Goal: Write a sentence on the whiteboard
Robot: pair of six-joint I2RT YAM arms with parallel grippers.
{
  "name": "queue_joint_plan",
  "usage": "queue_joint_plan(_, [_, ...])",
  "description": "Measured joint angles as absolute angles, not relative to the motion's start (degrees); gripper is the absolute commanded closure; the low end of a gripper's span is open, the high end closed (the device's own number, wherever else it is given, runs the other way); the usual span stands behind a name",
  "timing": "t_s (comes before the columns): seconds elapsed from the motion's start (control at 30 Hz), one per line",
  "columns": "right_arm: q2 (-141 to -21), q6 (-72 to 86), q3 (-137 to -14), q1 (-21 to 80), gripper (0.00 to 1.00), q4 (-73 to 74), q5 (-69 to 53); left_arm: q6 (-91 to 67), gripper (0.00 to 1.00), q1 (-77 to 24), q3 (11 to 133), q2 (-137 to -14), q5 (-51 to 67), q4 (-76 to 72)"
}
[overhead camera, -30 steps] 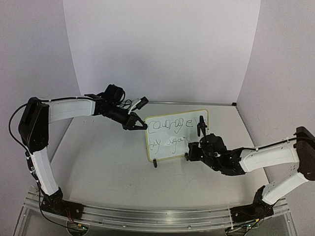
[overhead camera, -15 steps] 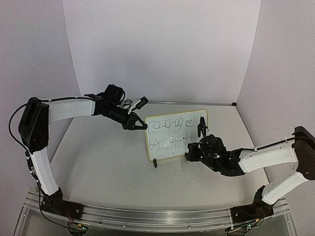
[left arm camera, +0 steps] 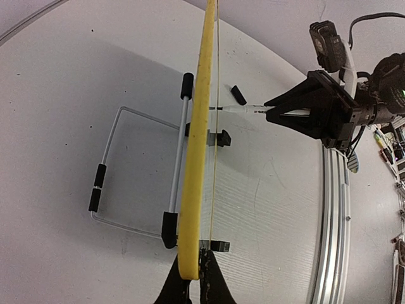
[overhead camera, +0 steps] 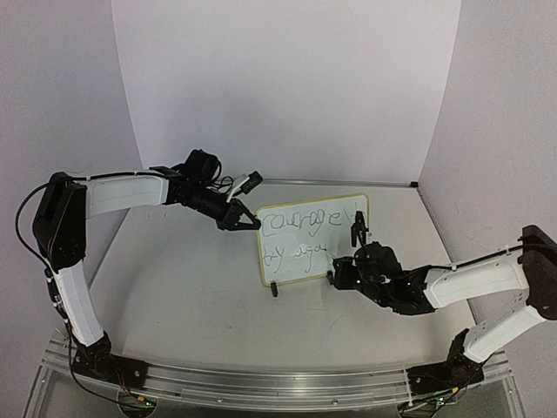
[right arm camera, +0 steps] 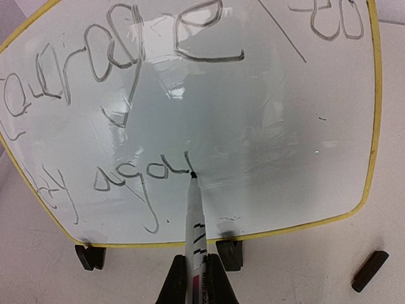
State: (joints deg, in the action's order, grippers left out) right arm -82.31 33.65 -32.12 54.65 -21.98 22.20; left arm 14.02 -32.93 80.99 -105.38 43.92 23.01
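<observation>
Two-line cursive sentence [right arm camera: 123, 111] | glossy, rounded, yellow-rimmed whiteboard [right arm camera: 272, 126] | slim marker [right arm camera: 193, 218]

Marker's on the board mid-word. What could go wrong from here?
1. The marker tip presses the whiteboard, which the left gripper pinches only by its edge. A hard stroke could twist it or tip it back on the wire stand.
2. The right gripper holds the marker far from its tip, so it may pivot and spoil the sentence.
3. The cap lies loose beside the board; the arm could knock it away.
</observation>
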Motion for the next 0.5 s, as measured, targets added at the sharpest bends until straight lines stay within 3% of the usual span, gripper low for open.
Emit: queue_joint_plan(0.5, [-76.3, 33.5, -32.3, 56.4, 1.0, -19.1, 26.8, 14.1, 1.0, -32.9, 81.0, -105.4, 44.0, 23.0])
